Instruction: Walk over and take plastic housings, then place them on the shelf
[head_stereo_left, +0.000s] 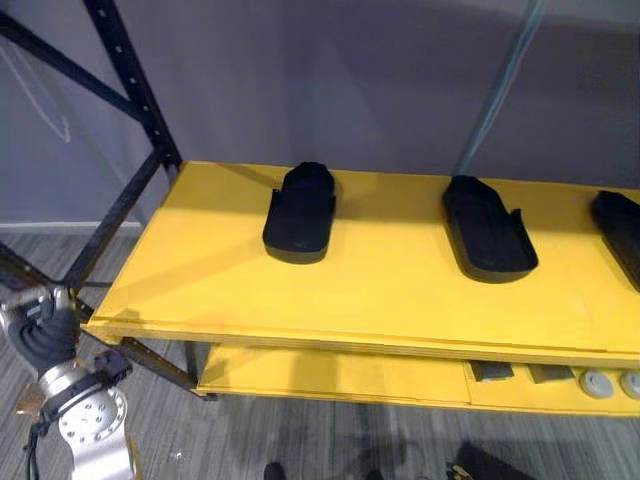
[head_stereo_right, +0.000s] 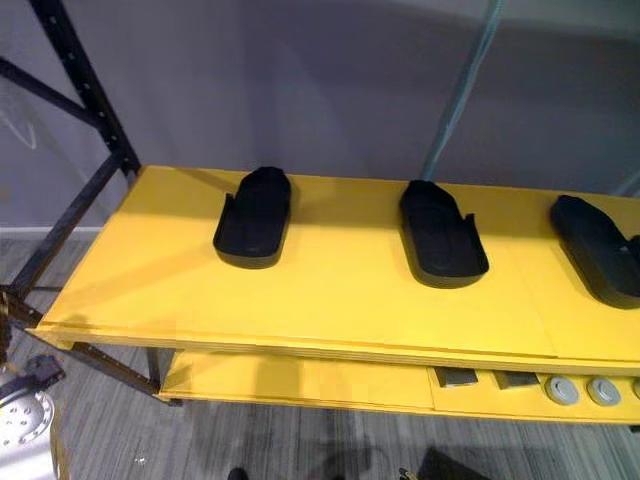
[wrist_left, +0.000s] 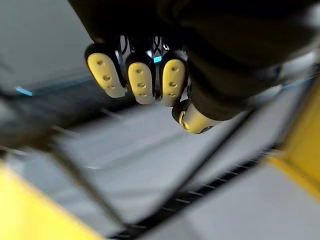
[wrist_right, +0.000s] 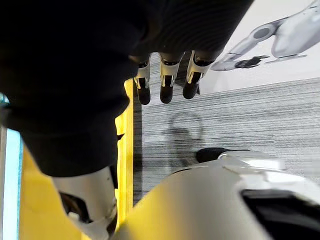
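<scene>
Three black plastic housings lie on the yellow top board of a shelf (head_stereo_left: 200, 270), none of them in the robot's grasp. The left housing (head_stereo_left: 300, 215) and the middle housing (head_stereo_left: 488, 235) rest well apart, each with one end towards the grey wall behind. The right housing (head_stereo_right: 598, 250) lies further right again, and the picture's edge cuts it off.

The robot's left arm hangs low at the near left, beside the shelf's corner and below the level of the top board. In its wrist view the left hand (wrist_left: 140, 82) shows its fingers (wrist_left: 105, 75) curled inward with the pads turned back towards the camera. The thumb (wrist_left: 192, 117) is tucked just beside them, and nothing is held. The right hand (wrist_right: 166, 85) points down at the striped grey floor (wrist_right: 225, 125), its dark-tipped fingers straight, relaxed and empty, with a yellow board edge (wrist_right: 128, 150) close alongside.

A black upright frame (head_stereo_left: 130, 70) with slanting braces carries the shelf at the far left. A pale blue-green pole (head_stereo_left: 500, 80) rises behind the middle housing, its top out of frame. On the lower board (head_stereo_right: 300, 380), small grey parts (head_stereo_right: 562, 390) sit half hidden under the top board's near edge. They are too small to make out clearly. The surroundings in the left wrist view are too blurred to read.
</scene>
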